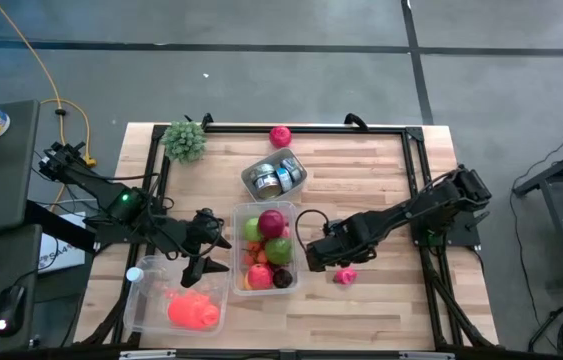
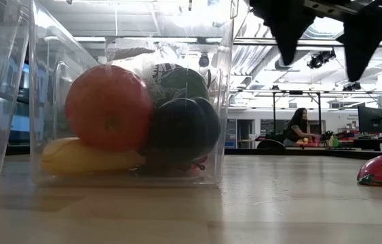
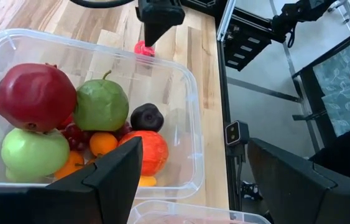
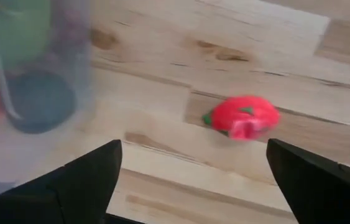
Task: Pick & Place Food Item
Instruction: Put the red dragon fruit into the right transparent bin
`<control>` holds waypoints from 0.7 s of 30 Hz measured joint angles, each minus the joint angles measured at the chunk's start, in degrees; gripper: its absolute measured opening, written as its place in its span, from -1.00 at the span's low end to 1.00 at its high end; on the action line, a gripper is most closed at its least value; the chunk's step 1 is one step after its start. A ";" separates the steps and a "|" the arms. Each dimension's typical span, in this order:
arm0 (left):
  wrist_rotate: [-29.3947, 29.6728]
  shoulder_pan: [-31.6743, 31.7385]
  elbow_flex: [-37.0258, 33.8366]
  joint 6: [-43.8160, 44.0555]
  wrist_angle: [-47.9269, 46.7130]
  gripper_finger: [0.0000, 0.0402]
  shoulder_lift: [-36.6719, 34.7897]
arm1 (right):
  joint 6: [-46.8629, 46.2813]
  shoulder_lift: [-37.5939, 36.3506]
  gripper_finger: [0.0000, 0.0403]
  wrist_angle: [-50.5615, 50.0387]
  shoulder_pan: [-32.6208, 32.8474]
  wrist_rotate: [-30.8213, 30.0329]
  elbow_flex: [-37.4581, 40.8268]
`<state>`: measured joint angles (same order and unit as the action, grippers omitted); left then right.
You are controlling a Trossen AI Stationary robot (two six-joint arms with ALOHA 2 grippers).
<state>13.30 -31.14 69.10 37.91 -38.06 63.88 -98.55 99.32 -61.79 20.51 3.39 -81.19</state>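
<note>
Pink fruit on table just right of fruit bin, right gripper spread empty above and beside it, left gripper spread by bin's left side, second bin near.

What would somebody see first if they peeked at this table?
Probably the clear bin of fruit in the table's middle, topped by a dark red pomegranate and green apples. Next, the open right gripper hangs beside that bin, with a small pink-red toy fruit lying on the wood close by.
</note>
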 joint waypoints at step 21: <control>0.00 -0.01 0.00 -0.02 2.38 0.40 0.00 | 39.64 0.38 0.94 5.96 0.45 -7.93 0.00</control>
<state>13.30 -31.15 69.10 37.89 -35.68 63.88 -58.91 99.70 -55.83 20.96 -4.54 -81.19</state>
